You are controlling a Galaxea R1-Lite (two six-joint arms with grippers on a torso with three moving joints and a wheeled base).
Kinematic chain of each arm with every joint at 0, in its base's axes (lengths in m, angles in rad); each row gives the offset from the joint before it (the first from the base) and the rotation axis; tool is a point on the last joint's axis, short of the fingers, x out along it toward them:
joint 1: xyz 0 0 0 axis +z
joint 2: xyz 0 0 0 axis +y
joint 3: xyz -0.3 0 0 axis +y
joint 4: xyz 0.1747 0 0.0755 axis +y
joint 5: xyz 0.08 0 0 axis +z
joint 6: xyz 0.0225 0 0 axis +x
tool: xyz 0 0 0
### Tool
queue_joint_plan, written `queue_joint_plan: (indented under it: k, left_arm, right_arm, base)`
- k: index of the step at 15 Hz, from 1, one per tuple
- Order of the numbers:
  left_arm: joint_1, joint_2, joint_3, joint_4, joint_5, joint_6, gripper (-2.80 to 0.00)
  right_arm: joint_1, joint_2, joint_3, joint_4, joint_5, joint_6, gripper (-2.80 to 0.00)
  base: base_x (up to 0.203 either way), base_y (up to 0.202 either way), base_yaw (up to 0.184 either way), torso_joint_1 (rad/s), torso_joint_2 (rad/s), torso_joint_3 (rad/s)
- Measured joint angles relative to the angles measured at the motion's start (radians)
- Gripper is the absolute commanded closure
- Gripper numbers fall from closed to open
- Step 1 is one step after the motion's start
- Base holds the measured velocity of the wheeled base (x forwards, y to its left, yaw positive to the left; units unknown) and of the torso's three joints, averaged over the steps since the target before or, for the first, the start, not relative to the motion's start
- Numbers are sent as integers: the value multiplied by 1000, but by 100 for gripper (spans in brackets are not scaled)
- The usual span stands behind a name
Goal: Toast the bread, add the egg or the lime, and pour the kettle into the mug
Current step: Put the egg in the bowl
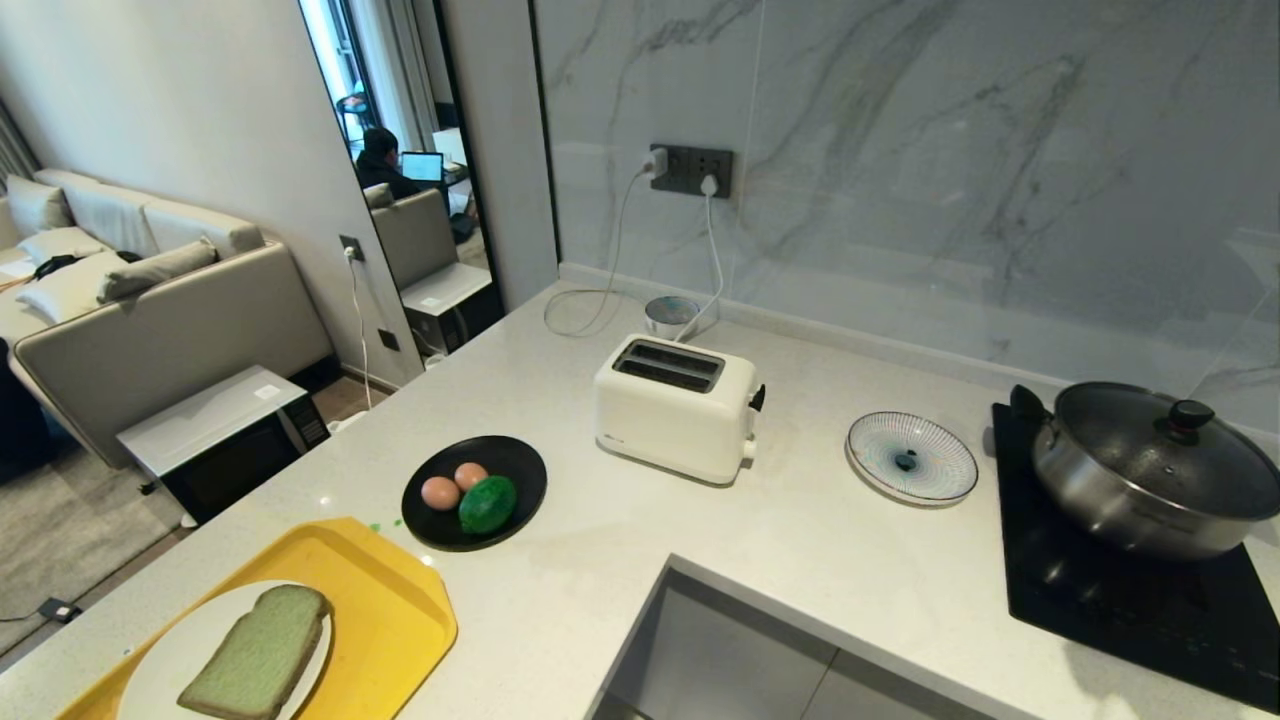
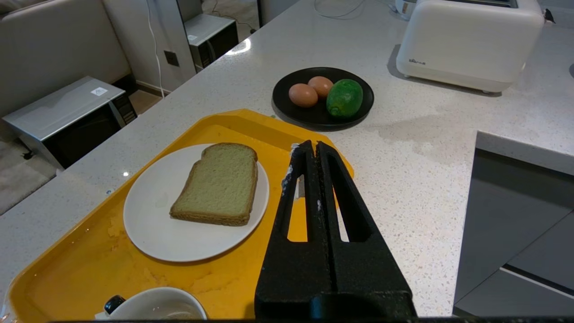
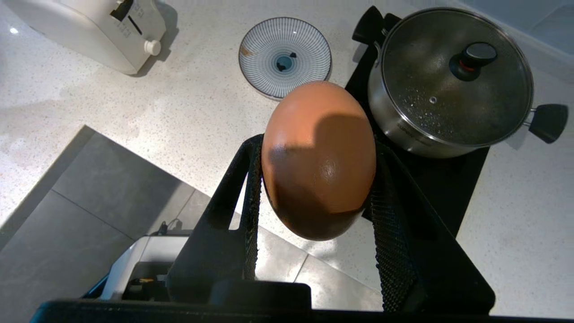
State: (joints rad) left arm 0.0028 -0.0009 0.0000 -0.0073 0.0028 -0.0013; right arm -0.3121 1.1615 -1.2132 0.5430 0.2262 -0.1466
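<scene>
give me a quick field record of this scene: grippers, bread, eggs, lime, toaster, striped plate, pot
right gripper: shut on an egg, held in the air above the counter
left gripper: shut, empty, over the yellow tray
bread: flat on the white plate on the tray
black plate: two eggs and the lime
toaster: slots empty
striped plate: empty, between toaster and pot
pot: lid on, on the cooktop
mug: on the tray; only part shows
</scene>
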Motion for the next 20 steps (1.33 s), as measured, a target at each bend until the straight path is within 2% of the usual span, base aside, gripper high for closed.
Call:
queue_joint_plan:
  k: [5,20]
  left_arm:
    - [0,0,0,-1,-1,0,0]
    - [0,0,0,0,0,0,0]
  right_arm:
    - [-6,-33,-11,-7,-5,-2,0]
    - [-12,-38,-17,-7,-3,-5,0]
  base:
    - [1,-2,19,0,0,1]
    - [0,-8,173,3,2,3]
